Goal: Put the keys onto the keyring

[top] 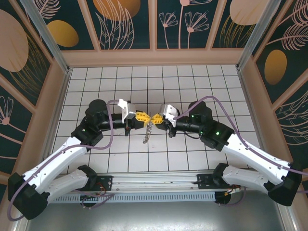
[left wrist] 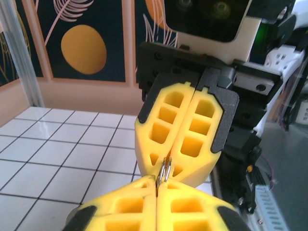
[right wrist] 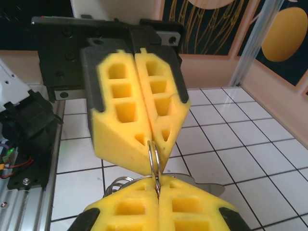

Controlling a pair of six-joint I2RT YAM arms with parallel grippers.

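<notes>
Keyring [right wrist: 154, 161] is held up off the table [top: 192, 82], with its thin silver ring pinched edge-on where the two end effectors meet tip to tip above the middle of the grid. The left end effector [left wrist: 158, 190] is closed, its yellow fingers pressed together on the near side of the ring. The right end effector [right wrist: 157, 185] is closed too, clamping the same ring from the opposite side. From the top view a short silver chain [top: 148, 132] dangles from the meeting point toward the tiles. In the right wrist view a wire coil [right wrist: 119, 183] and a flat silver piece [right wrist: 204, 180] stick out on either side of the right fingers. The table is white, ruled into squares by thin dark lines, and glossy enough to catch the light. Beige-framed walls [top: 130, 24] enclose it, with dark teal panels bearing gold ovals and pale line-drawn plants. Aluminium posts [top: 43, 33] stand at the far corners, and a metal rail [top: 154, 190] runs along the near edge.
</notes>
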